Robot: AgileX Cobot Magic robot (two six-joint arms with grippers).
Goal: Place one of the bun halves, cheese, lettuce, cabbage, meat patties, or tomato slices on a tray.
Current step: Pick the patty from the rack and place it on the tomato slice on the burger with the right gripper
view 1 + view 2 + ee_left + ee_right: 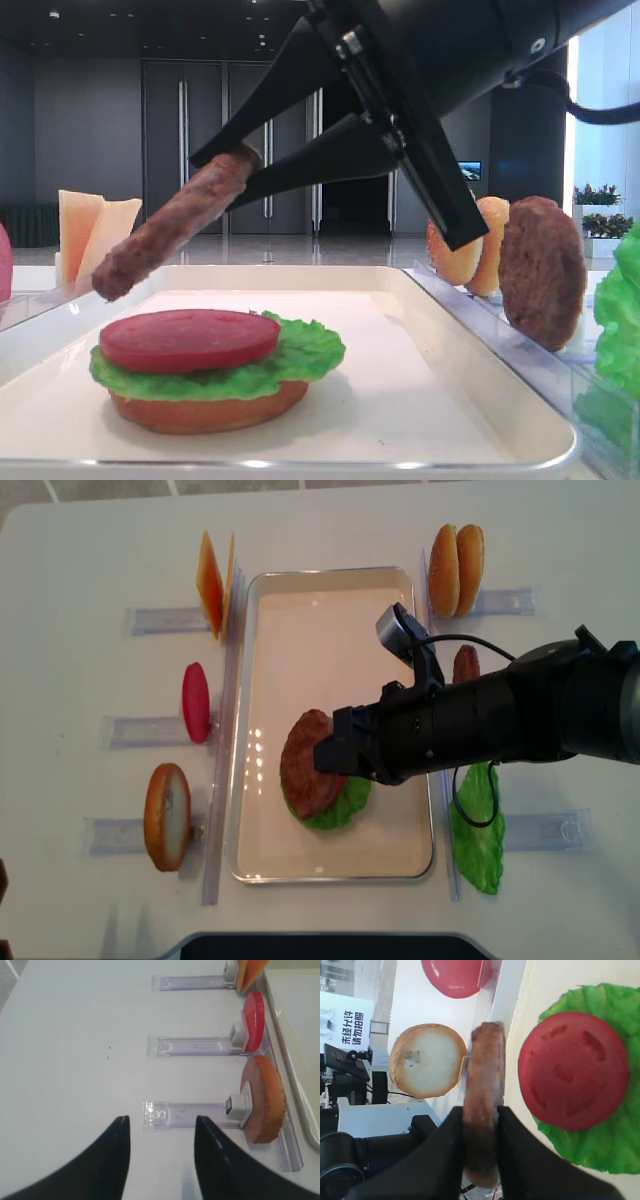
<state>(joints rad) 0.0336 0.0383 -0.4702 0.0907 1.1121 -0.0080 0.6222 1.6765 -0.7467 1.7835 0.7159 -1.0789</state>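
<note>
Patty [175, 225] held edge-on in right gripper [481, 1125], jaws pinching one rim, disc slanting down to the left above the tray [480, 400]. Overhead view puts it over the stack: bun base [205, 410], lettuce [305, 355], tomato [188, 338], all on the tray's near half. Patty not touching the tomato; clear air between them in the low view.

Handling, as judged: toy disc looks stiff, holds its shape with no sag though gripped at one end only. Likely light. Grainy surface should give the pads good bite; little slip risk. Rim pinch is the sensible hold, since it stands on edge in its holder. Not fragile.

Left gripper [160, 1145] spread, nothing between the fingers, hovering over bare table near a clear holder [190, 1112] carrying a bun half [262, 1100].

Second patty [542, 270] stands in a holder right of the tray, beside two bun halves [470, 245]. Cheese [90, 235] stands off the tray's left.
</note>
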